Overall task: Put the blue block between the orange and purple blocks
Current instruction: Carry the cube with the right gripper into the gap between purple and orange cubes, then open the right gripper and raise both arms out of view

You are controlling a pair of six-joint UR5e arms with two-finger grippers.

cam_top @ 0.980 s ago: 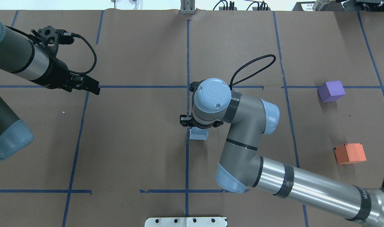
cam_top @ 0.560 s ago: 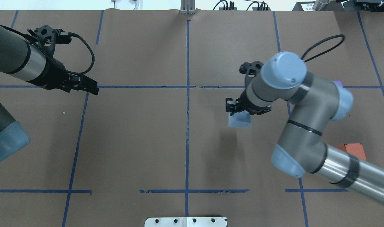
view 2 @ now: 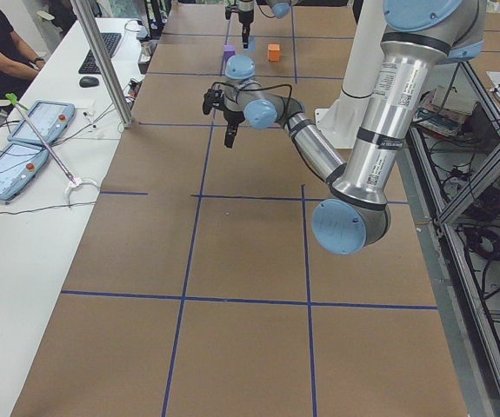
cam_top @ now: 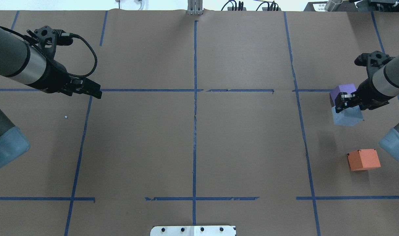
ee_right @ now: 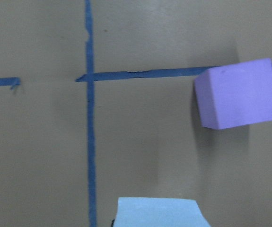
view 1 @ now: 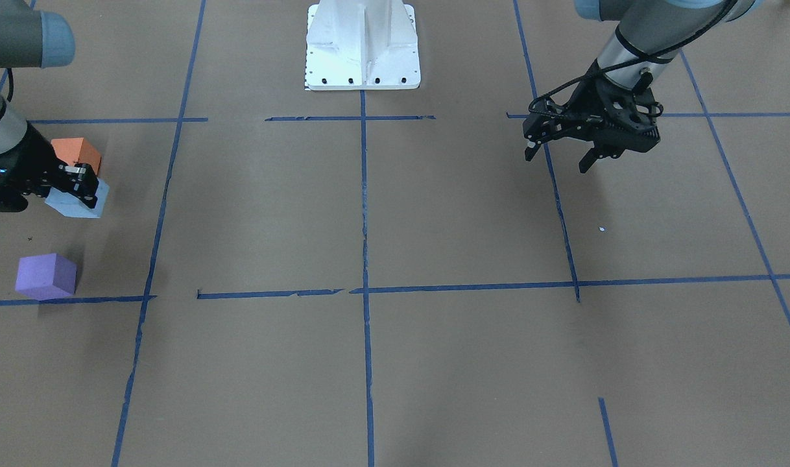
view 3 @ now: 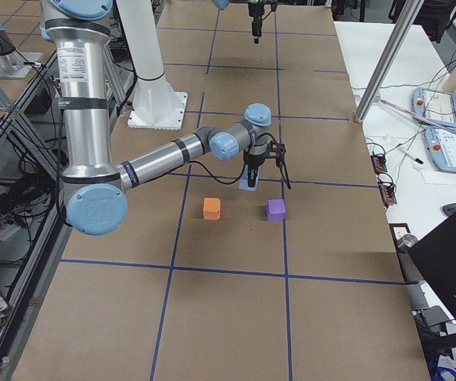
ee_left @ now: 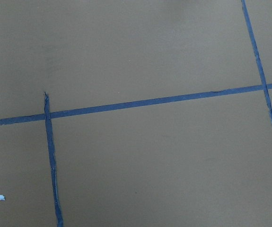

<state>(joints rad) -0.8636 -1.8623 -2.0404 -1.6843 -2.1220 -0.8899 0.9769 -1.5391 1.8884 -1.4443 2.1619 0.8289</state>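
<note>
My right gripper (cam_top: 349, 102) is shut on the pale blue block (cam_top: 347, 116) and holds it above the table, just in front of the purple block (cam_top: 346, 89). The orange block (cam_top: 363, 159) sits nearer the robot, apart from both. In the front-facing view the blue block (view 1: 71, 204) hangs between the orange block (view 1: 77, 152) and the purple block (view 1: 45, 275), close to the orange one. The right wrist view shows the purple block (ee_right: 237, 94) and the blue block's top (ee_right: 157, 213). My left gripper (view 1: 558, 157) is open and empty, far away.
Brown paper with blue tape lines (cam_top: 195, 114) covers the table. The robot's white base plate (view 1: 362, 45) stands at the near edge. A small white speck (cam_top: 66, 117) lies near the left arm. Bare paper lies between the orange and purple blocks.
My right arm has swung the blue block from the table's middle to the right, up to the purple block. The left arm has barely moved.
</note>
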